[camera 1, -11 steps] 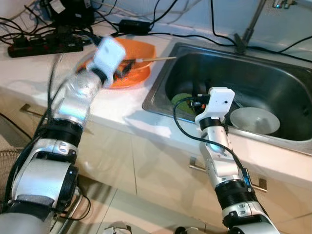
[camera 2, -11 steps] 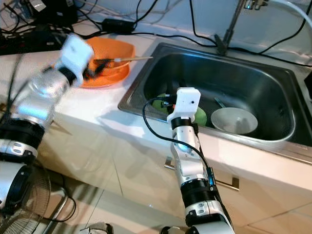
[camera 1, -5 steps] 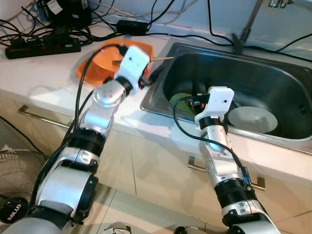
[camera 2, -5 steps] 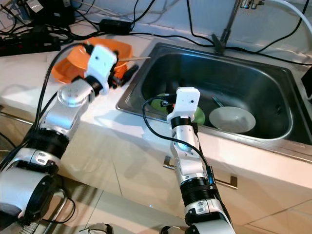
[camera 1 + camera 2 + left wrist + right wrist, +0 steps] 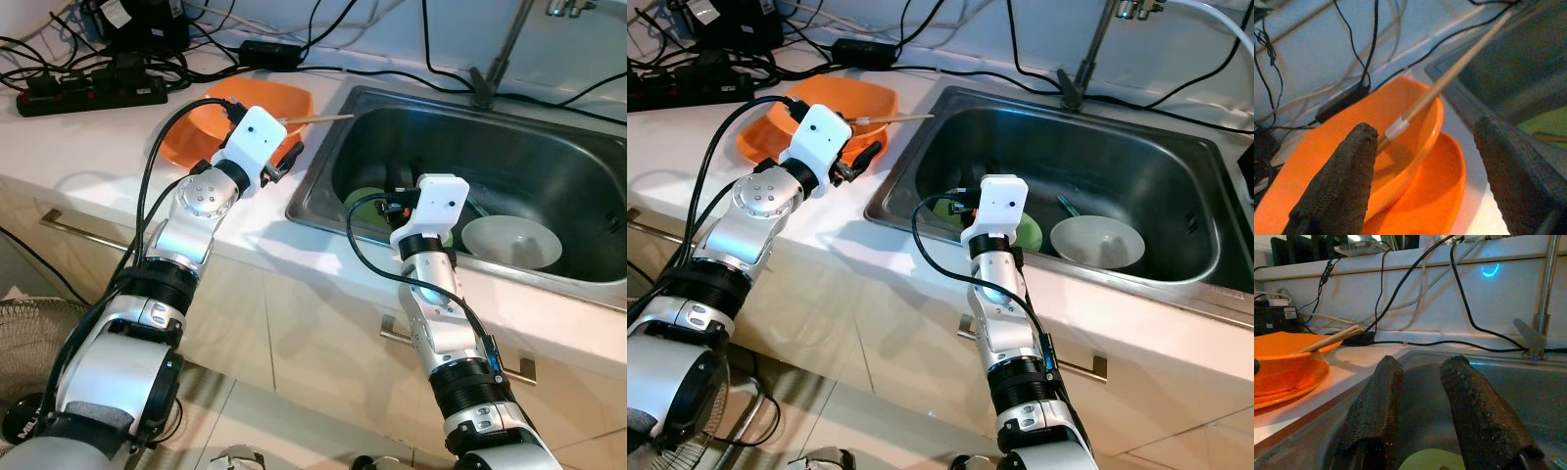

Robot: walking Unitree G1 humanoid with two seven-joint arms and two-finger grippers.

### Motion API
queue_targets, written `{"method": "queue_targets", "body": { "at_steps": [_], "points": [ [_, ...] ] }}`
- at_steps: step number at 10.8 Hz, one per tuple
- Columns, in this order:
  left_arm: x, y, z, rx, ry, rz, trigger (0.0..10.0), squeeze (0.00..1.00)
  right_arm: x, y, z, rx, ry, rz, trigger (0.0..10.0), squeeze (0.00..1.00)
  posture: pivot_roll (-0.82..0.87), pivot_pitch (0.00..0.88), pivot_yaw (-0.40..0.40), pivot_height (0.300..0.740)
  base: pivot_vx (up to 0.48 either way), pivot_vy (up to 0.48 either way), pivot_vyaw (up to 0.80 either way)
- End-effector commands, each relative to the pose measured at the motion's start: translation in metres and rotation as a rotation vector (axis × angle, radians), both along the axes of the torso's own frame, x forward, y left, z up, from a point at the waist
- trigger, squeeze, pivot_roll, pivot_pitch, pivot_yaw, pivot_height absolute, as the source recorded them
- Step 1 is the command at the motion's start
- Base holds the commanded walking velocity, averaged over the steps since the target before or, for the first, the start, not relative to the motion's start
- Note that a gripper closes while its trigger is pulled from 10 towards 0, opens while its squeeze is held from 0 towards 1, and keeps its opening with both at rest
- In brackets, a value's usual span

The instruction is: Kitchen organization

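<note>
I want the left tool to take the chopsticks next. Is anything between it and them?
Nothing visible. The left tool is open, facing the chopsticks resting in the orange bowl, with only air between.

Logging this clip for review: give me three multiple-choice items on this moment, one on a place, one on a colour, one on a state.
1. Where does the white bowl sit?
A. in the sink
B. on the counter
C. on the floor

2. What colour are the stacked dishes on the counter?
A. blue
B. orange
C. grey

3. How is the left end effector?
A. shut on a chopstick
B. shut on a bowl
C. open

Key: 1 A, it lies on the basin floor. 2 B, both are orange. 3 C, its fingers stand wide apart, the chopstick untouched beyond.
</note>
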State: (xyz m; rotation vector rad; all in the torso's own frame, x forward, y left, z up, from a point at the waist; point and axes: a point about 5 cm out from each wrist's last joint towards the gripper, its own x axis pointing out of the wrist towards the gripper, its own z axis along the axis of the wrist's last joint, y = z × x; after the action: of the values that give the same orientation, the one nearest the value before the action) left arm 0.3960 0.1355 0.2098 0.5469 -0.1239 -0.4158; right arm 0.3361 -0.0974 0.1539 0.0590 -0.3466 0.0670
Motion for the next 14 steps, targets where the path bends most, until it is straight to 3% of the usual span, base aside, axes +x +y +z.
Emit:
{"method": "queue_targets", "body": {
  "at_steps": [1,3,5,6,7,8,9,12,13,14],
  "points": [
    [0.004,-0.001,0.004,0.046,0.01,0.021,10.0,0.0,0.0,-0.002,0.0,-0.007,-0.007,-0.006,10.0,0.0,0.1,0.042,0.001,0.74,0.0,0.0,0.0],
    [0.008,-0.002,0.006,0.083,0.0,0.06,10.0,0.0,0.0,-0.002,0.0,-0.008,-0.008,-0.007,10.0,0.0,0.1,0.044,0.003,0.74,0.0,0.0,0.0],
    [0.013,0.0,0.004,0.205,-0.009,0.117,10.0,0.0,0.0,-0.003,0.0,-0.007,-0.008,-0.011,10.0,0.0,0.1,0.046,0.004,0.74,0.0,0.0,0.0],
    [0.013,0.0,0.004,0.209,-0.005,0.121,10.0,0.0,0.0,-0.003,0.0,-0.007,-0.008,-0.011,10.0,0.0,0.09,0.046,0.006,0.74,0.0,0.0,0.0],
    [0.014,0.0,0.005,0.204,-0.005,0.127,0.5,0.0,0.0,-0.003,0.0,-0.008,-0.007,-0.012,10.0,0.0,0.09,0.045,0.006,0.74,0.0,0.0,0.0],
    [0.015,-0.001,0.006,0.208,-0.005,0.134,1.3,0.0,0.0,-0.003,0.0,-0.009,-0.006,-0.012,10.0,0.0,0.1,0.042,0.006,0.74,0.0,0.0,0.0],
    [0.015,-0.001,0.005,0.211,-0.002,0.133,1.0,0.0,0.0,-0.003,0.0,-0.01,-0.005,-0.01,10.0,0.0,0.1,0.04,0.006,0.74,0.0,0.0,0.0],
    [0.016,0.001,0.003,0.221,0.007,0.138,1.4,0.0,0.0,-0.002,-0.001,-0.009,-0.004,-0.005,10.0,0.0,0.1,0.034,0.007,0.74,0.0,0.0,0.0],
    [0.016,0.002,0.001,0.231,0.017,0.141,3.9,0.0,-0.001,-0.001,-0.001,-0.009,-0.003,-0.003,10.0,0.0,0.1,0.034,0.006,0.74,0.0,0.0,0.0],
    [0.016,0.003,-0.001,0.247,0.028,0.143,10.0,0.0,-0.001,-0.001,-0.001,-0.01,-0.002,-0.003,10.0,0.0,0.1,0.037,0.004,0.74,0.0,0.0,0.0]
  ]
}}
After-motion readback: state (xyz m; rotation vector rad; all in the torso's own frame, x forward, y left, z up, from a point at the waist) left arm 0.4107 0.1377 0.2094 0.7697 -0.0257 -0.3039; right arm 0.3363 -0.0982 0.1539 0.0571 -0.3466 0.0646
